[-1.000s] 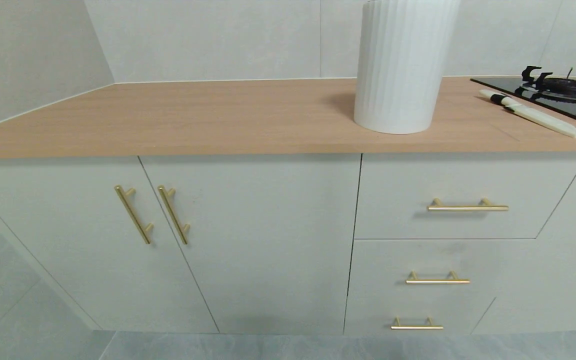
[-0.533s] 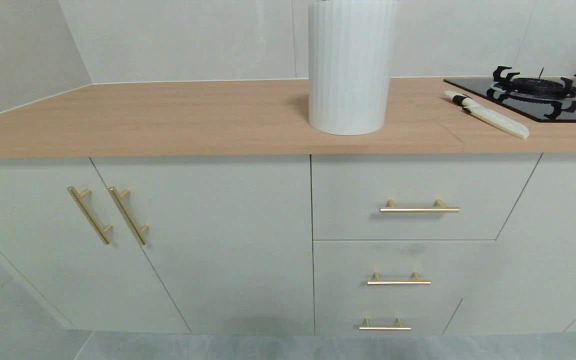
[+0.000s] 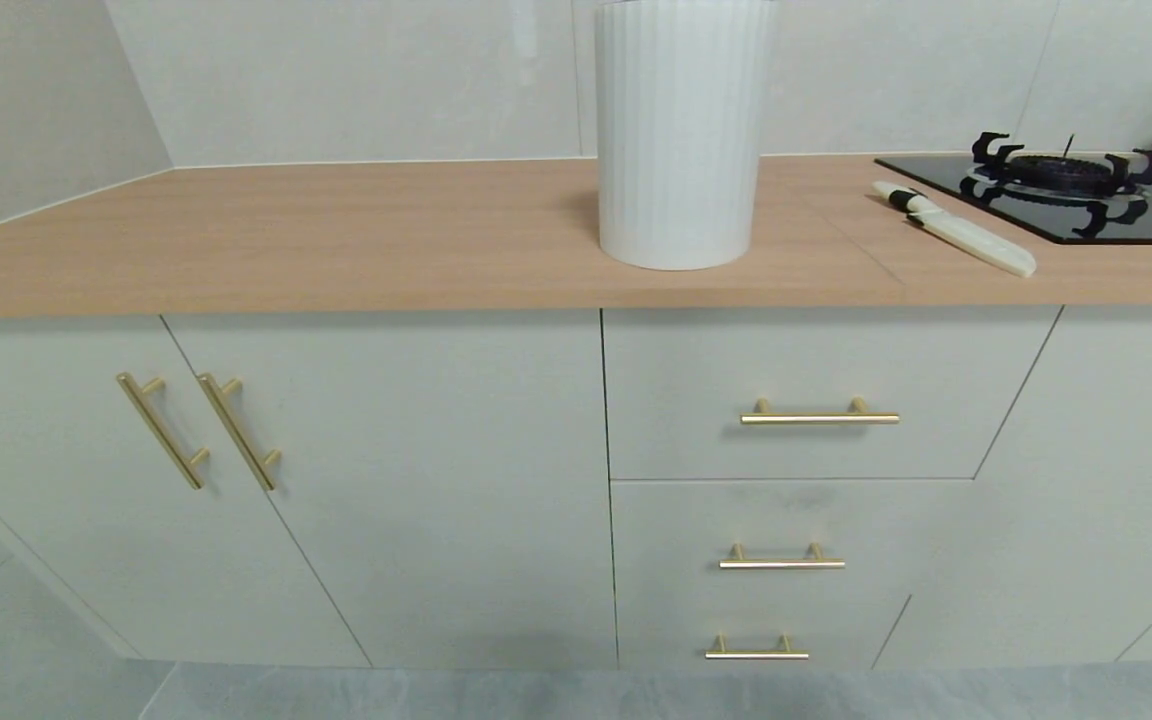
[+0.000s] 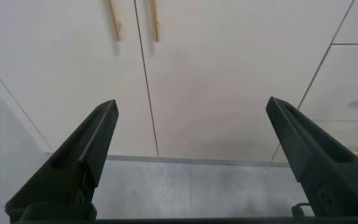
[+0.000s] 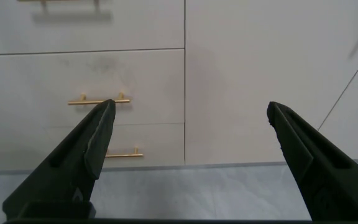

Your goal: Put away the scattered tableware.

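A white knife [image 3: 956,229] with a black band on its handle lies on the wooden counter [image 3: 336,235] at the right, beside the hob. A tall white ribbed container [image 3: 677,130] stands on the counter near its front edge. My left gripper [image 4: 188,118] is open and held low, facing the cabinet doors with nothing between its fingers. My right gripper [image 5: 188,118] is open too, low in front of the drawers, holding nothing.
A black gas hob [image 3: 1086,190] sits at the counter's far right. Below are two cabinet doors with gold handles [image 3: 198,430] and three drawers with gold bar handles [image 3: 820,415]. Grey floor [image 3: 576,695] runs along the cabinet base.
The head camera has swung to the right: the container, the knife and the handles all sit further left in the picture than before. Nothing on the counter has itself moved.
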Robot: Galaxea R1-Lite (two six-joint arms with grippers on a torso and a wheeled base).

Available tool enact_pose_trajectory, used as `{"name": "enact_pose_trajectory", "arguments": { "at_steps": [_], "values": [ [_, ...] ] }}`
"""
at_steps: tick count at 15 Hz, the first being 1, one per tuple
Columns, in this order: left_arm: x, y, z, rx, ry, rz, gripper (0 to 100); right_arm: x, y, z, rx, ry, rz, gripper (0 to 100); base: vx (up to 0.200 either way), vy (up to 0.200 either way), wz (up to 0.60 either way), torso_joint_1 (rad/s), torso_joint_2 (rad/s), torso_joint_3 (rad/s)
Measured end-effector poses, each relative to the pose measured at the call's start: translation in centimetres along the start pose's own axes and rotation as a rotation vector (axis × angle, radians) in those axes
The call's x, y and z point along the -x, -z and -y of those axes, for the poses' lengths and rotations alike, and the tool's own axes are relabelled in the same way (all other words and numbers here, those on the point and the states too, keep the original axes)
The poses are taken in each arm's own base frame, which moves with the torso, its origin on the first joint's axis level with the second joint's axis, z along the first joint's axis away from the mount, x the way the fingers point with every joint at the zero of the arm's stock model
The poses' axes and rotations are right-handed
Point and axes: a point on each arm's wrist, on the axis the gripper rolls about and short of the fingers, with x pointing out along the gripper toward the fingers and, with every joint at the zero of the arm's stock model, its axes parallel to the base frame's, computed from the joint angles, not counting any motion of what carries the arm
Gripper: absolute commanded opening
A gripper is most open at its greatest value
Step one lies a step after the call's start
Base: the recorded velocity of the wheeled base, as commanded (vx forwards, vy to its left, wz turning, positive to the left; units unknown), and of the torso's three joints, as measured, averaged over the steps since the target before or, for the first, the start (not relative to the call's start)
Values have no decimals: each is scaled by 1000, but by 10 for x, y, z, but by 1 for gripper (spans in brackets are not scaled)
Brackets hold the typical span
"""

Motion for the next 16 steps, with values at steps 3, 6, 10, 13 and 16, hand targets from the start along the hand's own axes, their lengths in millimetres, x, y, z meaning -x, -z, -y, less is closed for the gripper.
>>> {"name": "enact_pose_trajectory", "arguments": {
  "at_steps": [3, 6, 10, 13, 16],
  "values": [
    [0, 0, 0, 0, 0, 1, 100, 0, 0, 0, 0, -1, 0, 100, 200, 0, 0, 4, 1, 4],
    [0, 0, 0, 0, -1, 0, 100, 0, 0, 0, 0, -1, 0, 100, 200, 0, 0, 2, 4, -1],
    [0, 0, 0, 2, 0, 0, 100, 0, 0, 0, 0, 0, 0, 100, 0, 0, 0, 0, 0, 0],
    [0, 0, 0, -1, 0, 0, 100, 0, 0, 0, 0, 0, 0, 100, 0, -67, 0, -2, 1, -1],
    [0, 0, 0, 0, 0, 1, 100, 0, 0, 0, 0, 0, 0, 100, 0, -133, 0, 2, 2, 0]
  ]
}}
